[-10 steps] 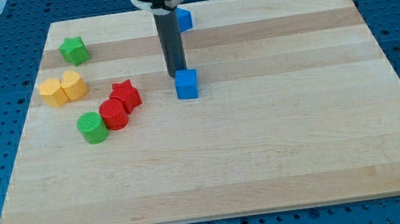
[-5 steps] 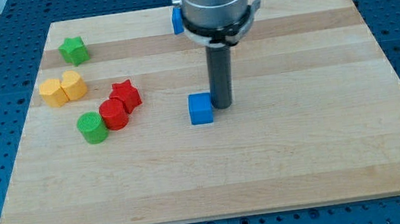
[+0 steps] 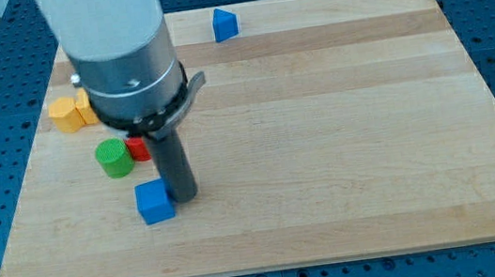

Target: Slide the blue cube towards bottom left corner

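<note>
The blue cube sits on the wooden board in its lower left part, below the green cylinder. My tip stands just to the cube's right, touching or almost touching its right side. The arm's wide grey body rises above it and hides part of the board's left.
A second blue block lies near the board's top edge. A red block shows partly beside the green cylinder. Two yellow blocks lie at the left, partly hidden by the arm. The green star and red star are hidden.
My tip has moved down and to the left, and the blue cube has slid with it from the board's middle to the lower left. The arm now covers the green star and red star.
</note>
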